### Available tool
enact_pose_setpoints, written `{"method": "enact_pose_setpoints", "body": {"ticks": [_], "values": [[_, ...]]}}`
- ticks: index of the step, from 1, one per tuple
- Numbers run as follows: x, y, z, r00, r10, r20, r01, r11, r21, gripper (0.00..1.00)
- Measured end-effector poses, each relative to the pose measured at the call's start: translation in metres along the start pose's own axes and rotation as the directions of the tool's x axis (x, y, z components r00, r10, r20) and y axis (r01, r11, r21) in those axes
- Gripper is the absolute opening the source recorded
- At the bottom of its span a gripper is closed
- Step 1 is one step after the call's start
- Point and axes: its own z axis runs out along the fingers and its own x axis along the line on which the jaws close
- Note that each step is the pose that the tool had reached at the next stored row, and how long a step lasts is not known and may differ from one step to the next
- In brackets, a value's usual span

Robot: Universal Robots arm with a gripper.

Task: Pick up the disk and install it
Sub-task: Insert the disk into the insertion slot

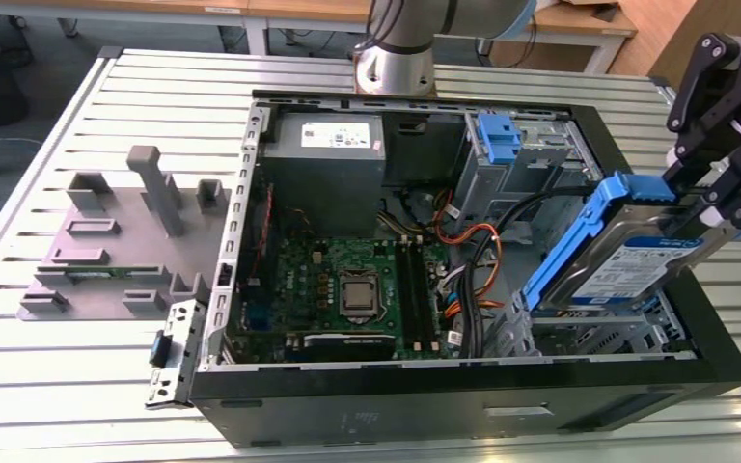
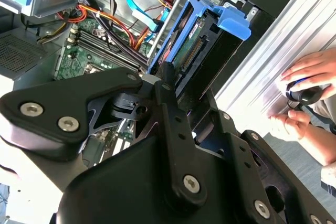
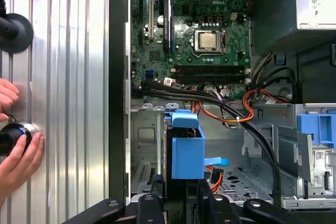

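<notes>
In the exterior view, the jaws are clamped on the disk (image 1: 628,253). It hangs tilted on edge over the near corner of the open computer case (image 1: 344,410), at the exterior view's right. Its lower end is down by the drive cage; whether it touches I cannot tell. The case lies on a slatted metal desk (image 1: 62,386), with a grey fixture (image 1: 113,241) beside it at the exterior view's left. Inside the case are the motherboard (image 1: 344,289), a grey power supply (image 1: 332,143) at the far wall and a blue bracket (image 1: 506,140) at the far right.

In the second wrist view, the black jaws grip the disk (image 2: 197,51) by its blue-framed sides above the case. A person's hand (image 2: 307,80) rests on the desk beyond the case.

In the first wrist view, the disk (image 3: 186,153) shows edge-on between the jaws, over the drive cage, and a hand (image 3: 18,153) lies on the desk outside the case wall.
</notes>
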Motion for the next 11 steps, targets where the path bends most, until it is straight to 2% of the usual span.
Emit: {"method": "enact_pose_setpoints", "body": {"ticks": [9, 11], "values": [[0.0004, -0.0005, 0.0127, 1.0, 0.0, 0.0, 0.0, 1.0, 0.0, 0.35], [0.0004, -0.0005, 0.0139, 1.0, 0.0, 0.0, 0.0, 1.0, 0.0, 0.35]]}}
